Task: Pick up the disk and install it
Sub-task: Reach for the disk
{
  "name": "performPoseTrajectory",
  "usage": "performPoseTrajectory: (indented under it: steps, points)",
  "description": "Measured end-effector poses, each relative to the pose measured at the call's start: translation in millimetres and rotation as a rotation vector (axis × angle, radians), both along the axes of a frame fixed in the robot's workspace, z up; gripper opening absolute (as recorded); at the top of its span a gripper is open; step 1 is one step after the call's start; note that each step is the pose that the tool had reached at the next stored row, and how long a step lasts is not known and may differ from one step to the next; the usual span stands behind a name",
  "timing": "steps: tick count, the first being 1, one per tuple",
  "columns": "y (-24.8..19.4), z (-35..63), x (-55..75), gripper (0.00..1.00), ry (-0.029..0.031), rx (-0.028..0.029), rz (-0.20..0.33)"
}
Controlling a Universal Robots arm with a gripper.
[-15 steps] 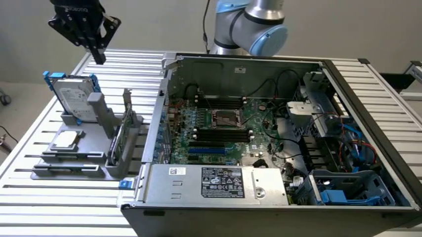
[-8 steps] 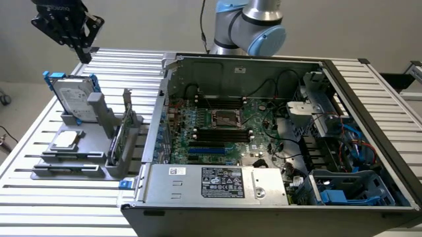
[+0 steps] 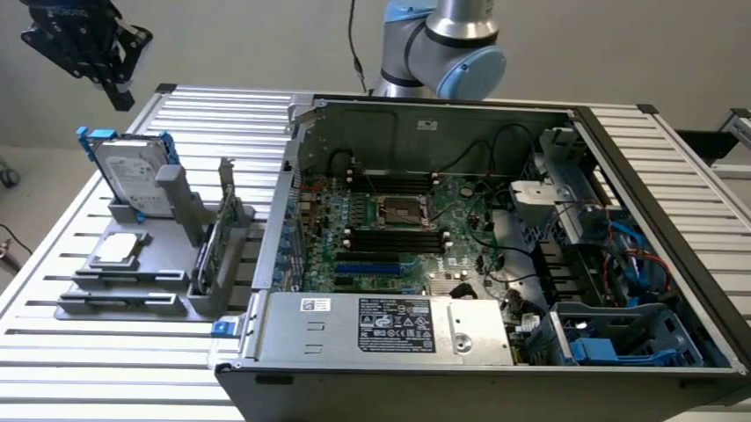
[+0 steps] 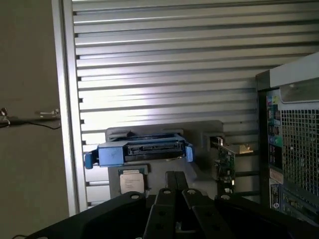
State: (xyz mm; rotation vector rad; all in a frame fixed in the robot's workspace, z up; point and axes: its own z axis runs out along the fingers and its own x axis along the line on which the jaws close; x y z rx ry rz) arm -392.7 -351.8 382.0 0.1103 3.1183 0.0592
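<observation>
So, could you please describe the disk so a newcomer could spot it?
Find the open computer case; on the exterior view's left of it sits a grey holder. The disk stands upright at its far end, clipped in blue rails, unlike the smaller processor chip lying flat.

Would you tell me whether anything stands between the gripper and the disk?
Nothing visible does: the gripper hangs above the disk, which stands upright in the grey holder, with only open air between them.

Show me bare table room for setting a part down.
Bare slatted table lies in front of the grey rack, toward the exterior view's lower left, and behind the rack beside the computer case. Crowded: the rack itself, holding the disk, a processor chip and a card.
</observation>
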Motion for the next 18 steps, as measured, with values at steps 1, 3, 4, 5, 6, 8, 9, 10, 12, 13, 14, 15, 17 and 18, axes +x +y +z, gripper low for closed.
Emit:
performPoseTrajectory:
  steps: [1,3,4,5,6,8,9,10,12,13,14,15,17,18]
  points:
    - [1.0,-0.1,-4.5,0.11,0.0,-0.0008,0.0]
    - [3.9,-0.3,-13.5,0.11,0.0001,-0.003,0.0]
    - [6.3,-0.4,-18.2,0.11,0.0001,-0.0042,0.0]
    - [8.7,-0.5,-22.7,0.11,0.0,-0.0048,0.0]
    - [11.1,-0.6,-26.7,0.11,0.0001,-0.0055,0.0]
    - [15.8,-0.8,-33.8,0.11,0.0001,-0.0066,0.0]
    - [18.0,-0.9,-36.9,0.11,0.0,-0.0071,0.001]
    - [19.8,-1.0,-39.2,0.11,0.0001,-0.0073,0.002]
    - [22.6,-1.2,-42.7,0.11,0.0,-0.0077,0.006]
    - [23.9,-1.4,-44.3,0.11,-0.0001,-0.0076,0.009]
    - [25.2,-1.5,-45.3,0.11,-0.0002,-0.0076,0.011]
    - [25.5,-1.4,-45.4,0.11,0.0,-0.0076,0.012]
    - [25.5,-1.4,-45.4,0.11,0.0001,-0.0077,0.012]
    - [25.5,-1.4,-45.5,0.11,-0.0001,-0.0076,0.012]
